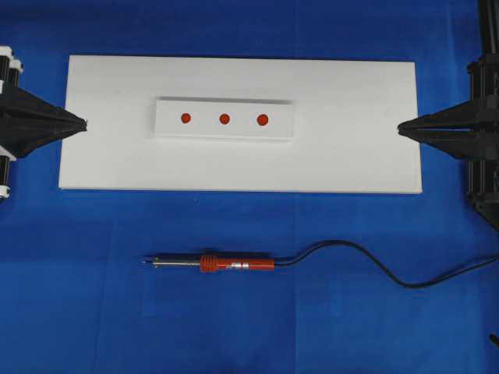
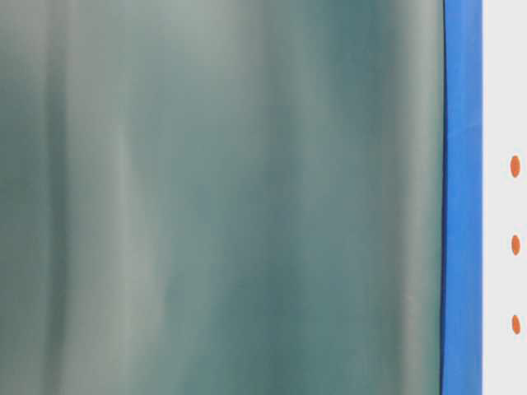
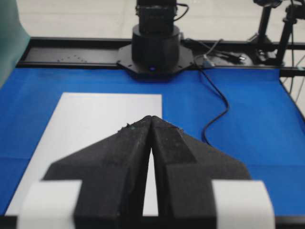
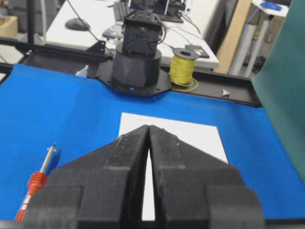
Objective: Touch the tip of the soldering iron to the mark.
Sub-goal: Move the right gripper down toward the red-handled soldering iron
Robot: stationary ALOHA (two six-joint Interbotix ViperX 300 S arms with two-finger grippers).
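The soldering iron lies flat on the blue cloth in front of the white board, red-orange handle in the middle, its tip pointing left and its black cord trailing right. Three red marks sit in a row on a small raised white block on the board; they also show in the table-level view as marks. My left gripper hovers shut at the board's left end, my right gripper shut at its right end. Both are empty and far from the iron, whose handle shows in the right wrist view.
The white board covers the upper middle of the blue cloth. A green curtain fills most of the table-level view. The opposite arm's base stands past the board, with a yellow wire spool beside the other base.
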